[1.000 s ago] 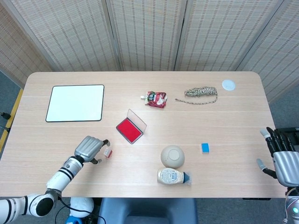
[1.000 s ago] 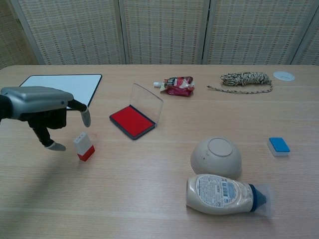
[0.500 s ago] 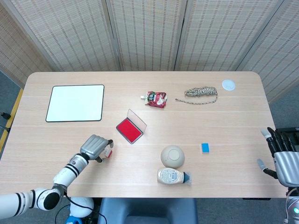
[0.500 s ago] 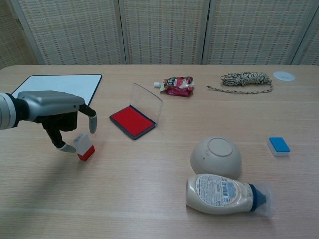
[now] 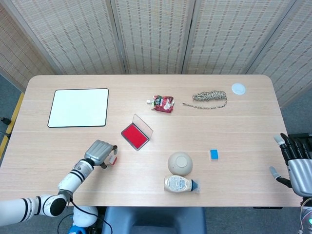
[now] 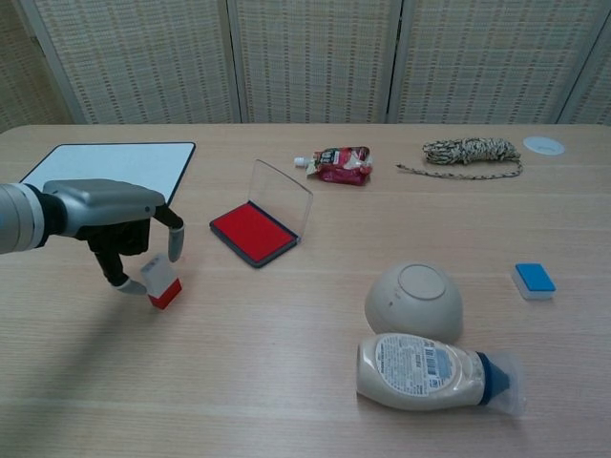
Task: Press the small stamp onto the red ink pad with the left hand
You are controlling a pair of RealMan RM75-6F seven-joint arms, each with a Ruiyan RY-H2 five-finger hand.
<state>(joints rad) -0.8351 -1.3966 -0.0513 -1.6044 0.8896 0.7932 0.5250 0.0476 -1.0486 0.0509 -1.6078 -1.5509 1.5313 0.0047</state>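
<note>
Lying on its side at the near edge of the tabletop (image 6: 286, 382), a mayonnaise bottle (image 6: 434, 373) points its blue cap toward 3 o'clock, with an upturned beige bowl (image 6: 413, 301) just behind it at 12 o'clock. Well apart at 9 o'clock from the bowl, the left hand (image 6: 115, 218) arches over the small stamp (image 6: 160, 280), which stands tilted on its red base. The chest view shows the fingers (image 6: 176, 242) curled down and apart around the stamp's white top, one tip beside it on each side; whether they actually touch it I cannot tell. From the head view the hand covers only part of the stamp (image 5: 112, 159). At 1 o'clock from the stamp sits the red ink pad (image 6: 250, 232), lid raised. A blue-topped eraser (image 6: 533, 280) lies toward 3 o'clock. Only the head view shows the right hand (image 5: 296, 165), off the tabletop's right edge, fingers spread and holding nothing. Farther back lie a whiteboard (image 6: 110, 163), a red sachet (image 6: 337, 163), a coiled rope (image 6: 470, 153) and a white disc (image 6: 543, 145).
</note>
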